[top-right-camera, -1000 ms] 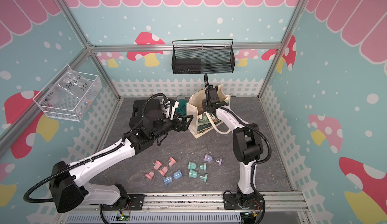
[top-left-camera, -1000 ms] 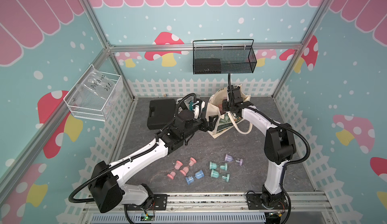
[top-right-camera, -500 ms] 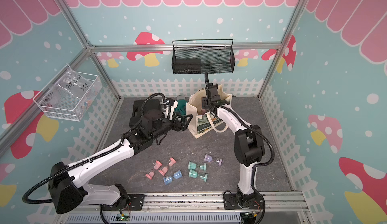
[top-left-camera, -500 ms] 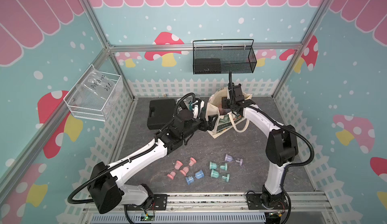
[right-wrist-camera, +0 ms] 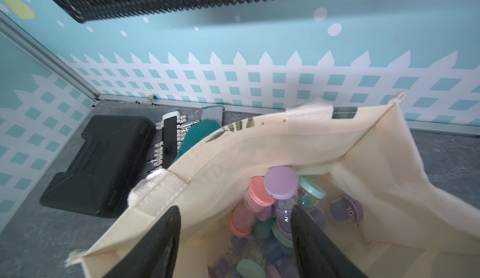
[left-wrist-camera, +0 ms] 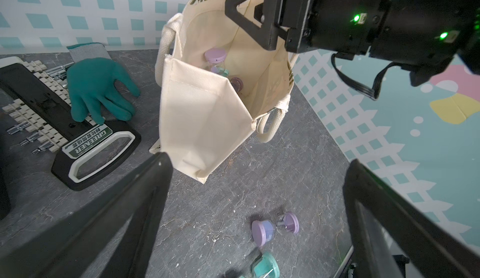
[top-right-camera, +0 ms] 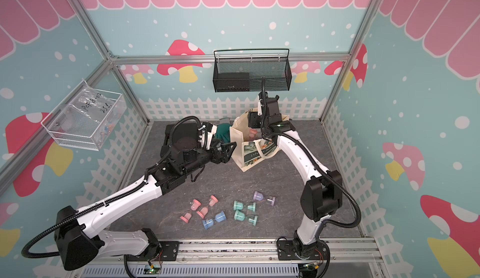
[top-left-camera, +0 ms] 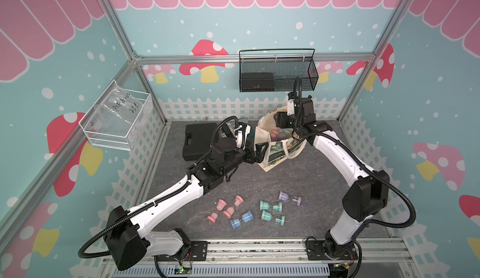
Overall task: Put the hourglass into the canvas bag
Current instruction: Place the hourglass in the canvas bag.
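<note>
Your right fingers (right-wrist-camera: 166, 227) have parted, empty, above the canvas bag (top-left-camera: 275, 157), with the lilac hourglass (right-wrist-camera: 281, 183) dropped inside, while your left fingers (left-wrist-camera: 145, 185) gape empty and loose hourglasses (top-left-camera: 270, 206) wait on the counter (top-left-camera: 298, 180) at six o'clock.

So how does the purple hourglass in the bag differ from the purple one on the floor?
The bag hourglass stands on end, slightly tilted; the floor hourglass lies on its side. The bag one rests on a pile of others inside the bag; the floor one lies on the grey floor. Both have lilac caps and clear middles.
</note>
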